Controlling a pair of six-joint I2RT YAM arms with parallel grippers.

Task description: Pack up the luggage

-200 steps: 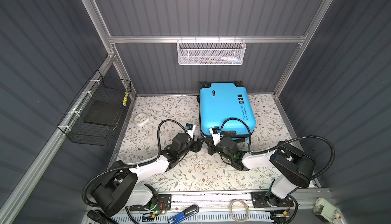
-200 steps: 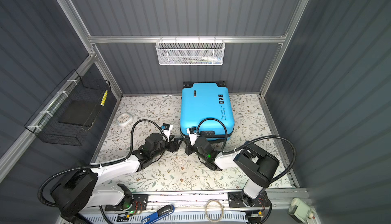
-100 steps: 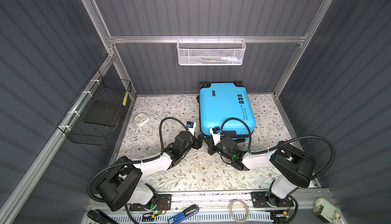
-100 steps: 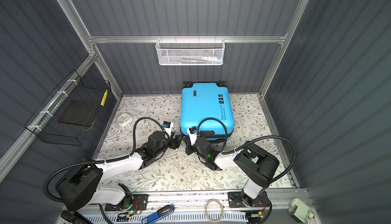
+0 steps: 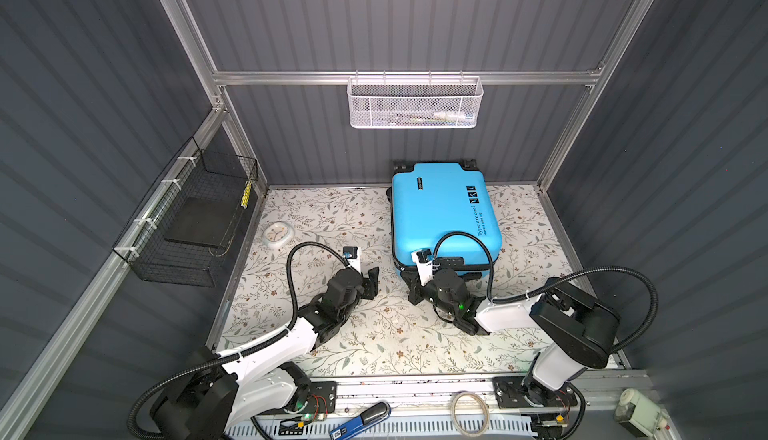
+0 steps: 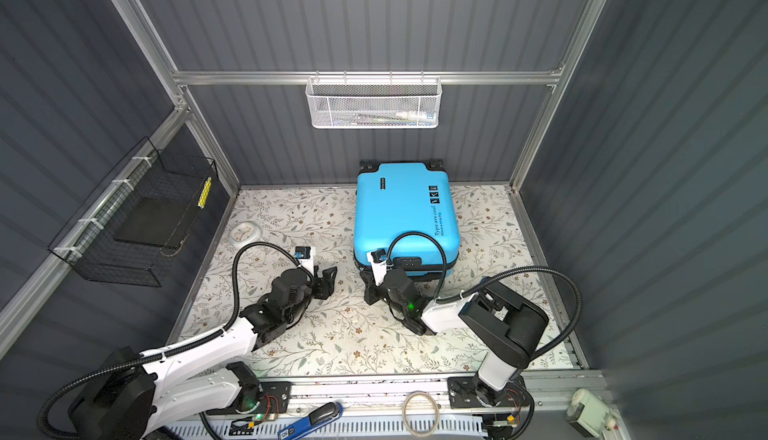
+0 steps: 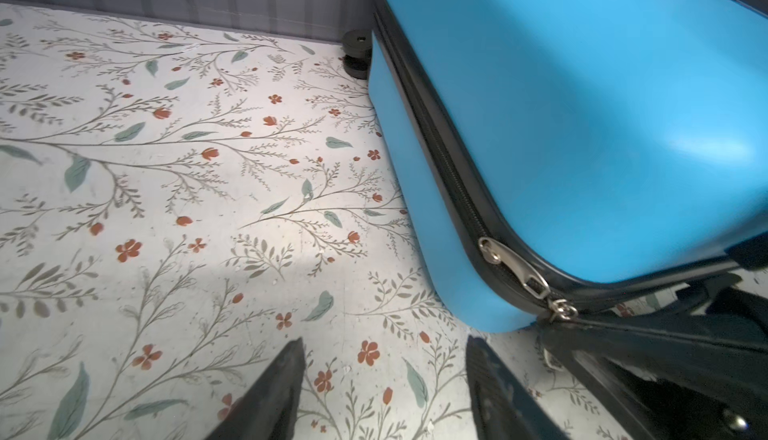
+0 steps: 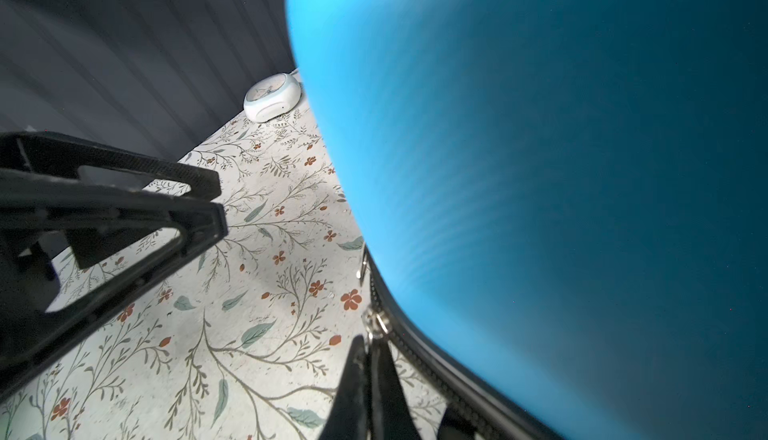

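The luggage [image 5: 444, 218] [image 6: 405, 213] is a bright blue hard-shell suitcase lying flat and zipped shut at the back of the floral floor. Its black zipper [image 7: 436, 143] runs round the side seam. At the near left corner my right gripper [image 8: 368, 344] [image 5: 415, 288] is shut on a silver zipper pull [image 8: 375, 326] [image 7: 561, 309]. A second pull [image 7: 492, 250] lies loose just beside it on the seam. My left gripper [image 7: 384, 346] [image 5: 372, 282] is open and empty, low over the floor just left of that corner.
A small white clock [image 5: 277, 235] [image 8: 272, 97] lies on the floor by the left wall. A black wire basket [image 5: 195, 218] hangs on the left wall and a white mesh basket [image 5: 415, 103] on the back wall. A blue tool [image 5: 361, 419] lies on the front rail.
My left gripper has drawn back a little to the left, away from the suitcase corner. The right gripper and the suitcase have not moved.
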